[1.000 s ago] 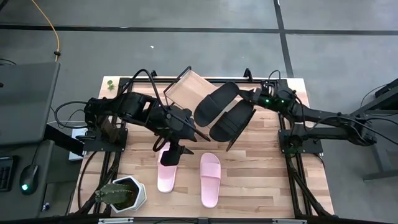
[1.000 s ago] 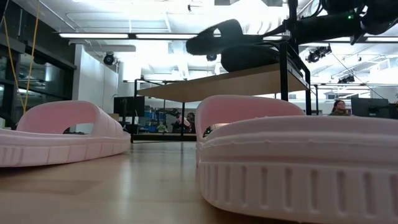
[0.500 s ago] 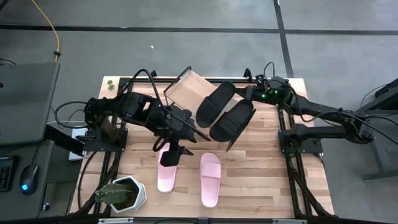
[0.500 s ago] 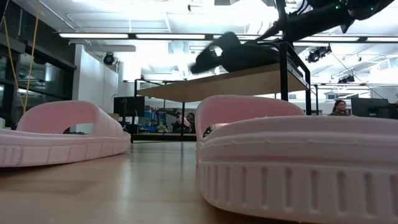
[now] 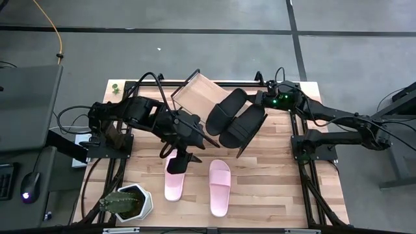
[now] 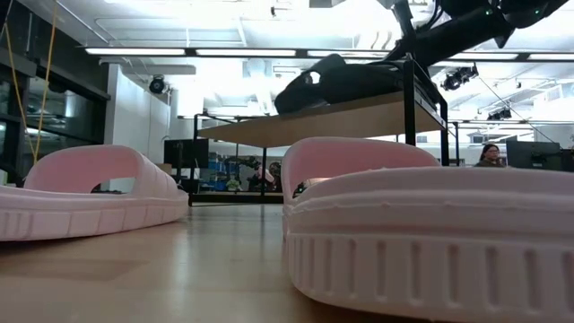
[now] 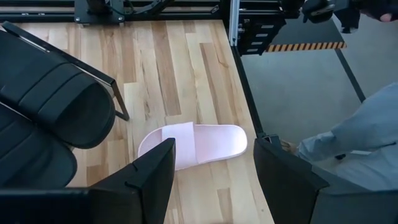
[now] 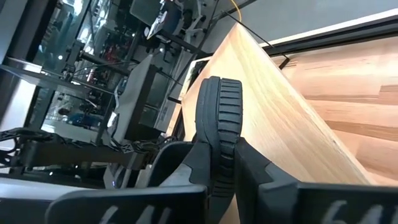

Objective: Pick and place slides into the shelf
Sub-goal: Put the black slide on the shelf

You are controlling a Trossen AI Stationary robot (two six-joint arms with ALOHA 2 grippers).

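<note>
Black slide clamped in right claw (left claw apart, idle); ease it flat onto shelf beneath, then release.

Pale planked wood table, smooth wooden shelf, matt pink foam slides, matt black rubbery slides

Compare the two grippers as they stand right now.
The left gripper hangs open over a pink slide on the tabletop, holding nothing; the right gripper is shut on the heel of a black slide lying on the shelf. The left is near the table's middle, the right at the shelf's end. Both are dark two-finger grippers.
</note>
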